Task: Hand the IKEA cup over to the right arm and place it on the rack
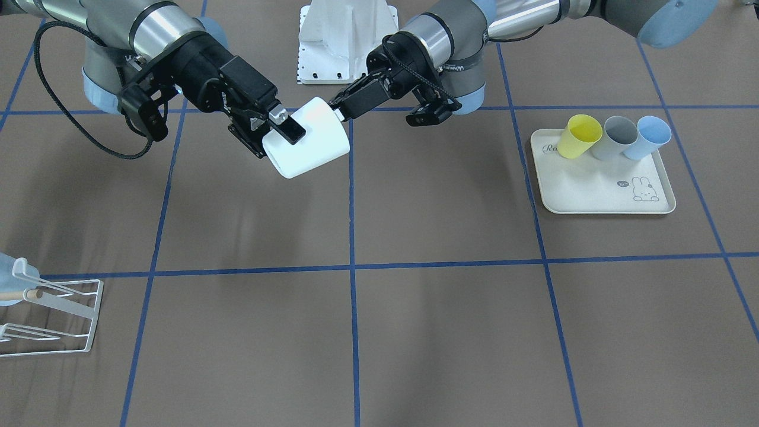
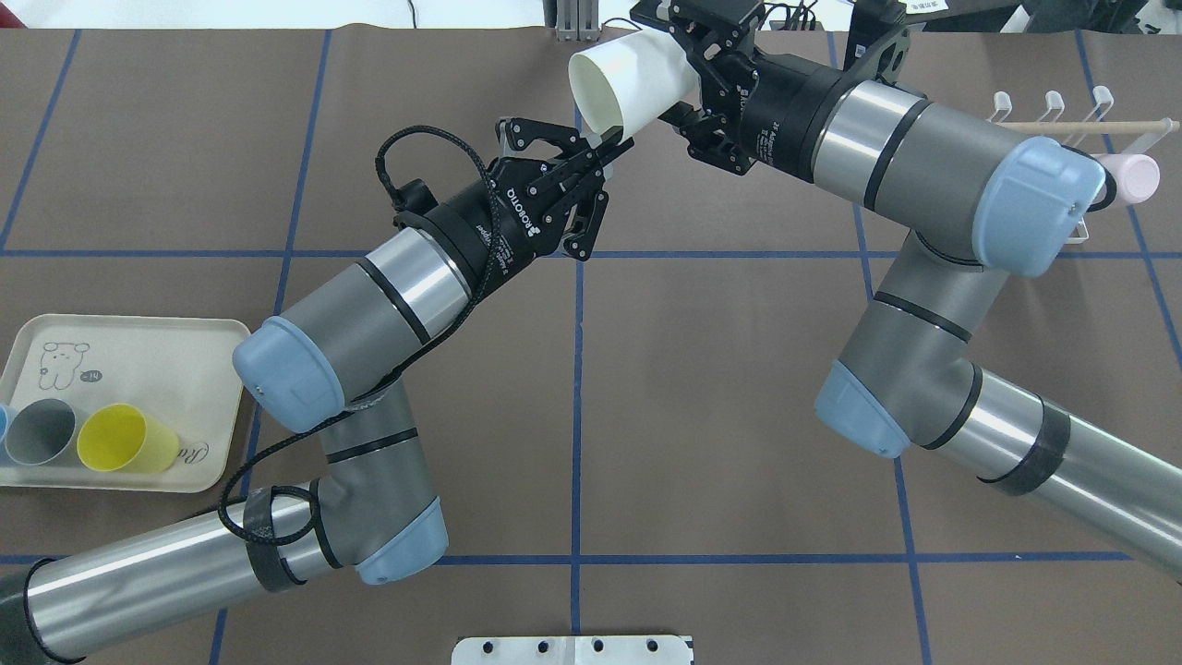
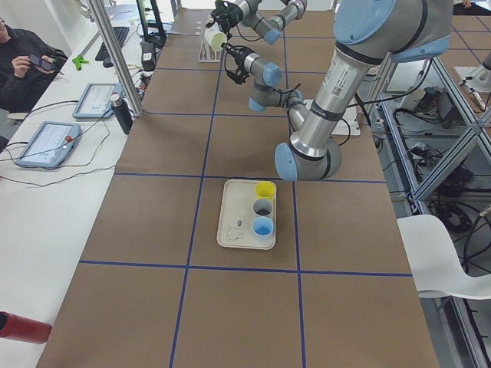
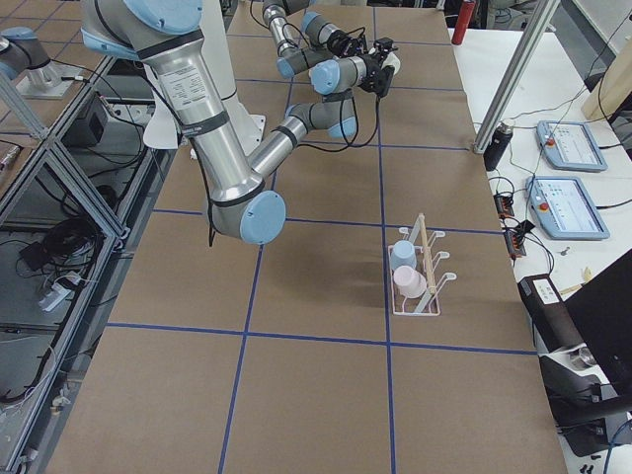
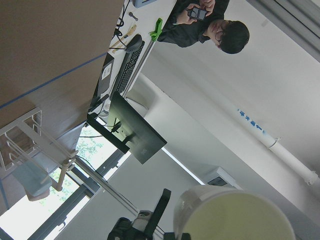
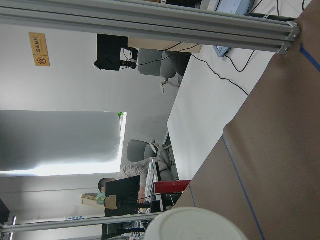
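A white IKEA cup [image 1: 308, 142] hangs on its side in the air between the two grippers, above the far-centre table. My right gripper [image 1: 273, 139] is open around the cup's body near its base; it also shows in the overhead view [image 2: 683, 83]. The cup's mouth [image 2: 600, 92] faces my left gripper [image 2: 608, 171], which is shut on the rim. The cup shows low in both wrist views [image 5: 235, 215] [image 6: 195, 225]. The white wire rack [image 1: 95, 317] with a wooden peg stands on the right arm's side [image 2: 1090, 125].
The rack holds a pink cup [image 2: 1131, 175] and a pale blue one [image 4: 402, 254]. A cream rabbit-print tray [image 1: 593, 198] on the left arm's side holds yellow [image 1: 578, 135], grey and blue cups. An operator [image 3: 27, 57] sits beyond the table.
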`<state>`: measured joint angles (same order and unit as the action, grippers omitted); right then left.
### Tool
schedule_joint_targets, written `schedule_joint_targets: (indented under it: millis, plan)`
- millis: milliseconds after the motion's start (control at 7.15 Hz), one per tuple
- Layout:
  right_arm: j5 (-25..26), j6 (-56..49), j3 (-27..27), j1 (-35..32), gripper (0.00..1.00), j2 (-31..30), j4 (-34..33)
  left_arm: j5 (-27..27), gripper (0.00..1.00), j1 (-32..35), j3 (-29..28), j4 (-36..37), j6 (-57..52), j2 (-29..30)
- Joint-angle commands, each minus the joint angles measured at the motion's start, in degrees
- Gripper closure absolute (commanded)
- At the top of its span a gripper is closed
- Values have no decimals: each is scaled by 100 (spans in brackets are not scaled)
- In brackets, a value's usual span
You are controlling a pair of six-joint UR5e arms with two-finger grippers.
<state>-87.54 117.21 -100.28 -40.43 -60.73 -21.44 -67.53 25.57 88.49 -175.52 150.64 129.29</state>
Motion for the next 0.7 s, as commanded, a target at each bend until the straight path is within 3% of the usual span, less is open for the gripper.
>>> schedule_joint_targets:
  millis: [0,280,420,560]
  plan:
    - [0,4,0,0,5,0,9,99,100,-78,-7,0,0,44]
    - [0,4,0,0,8,-9,0,108,100,-87,-7,0,0,44]
    - [0,-5,0,0,47,-9,0,108,100,-78,-7,0,0,44]
    - [0,-5,35,0,99,-9,9,126,84,-78,-7,-17,-35,18]
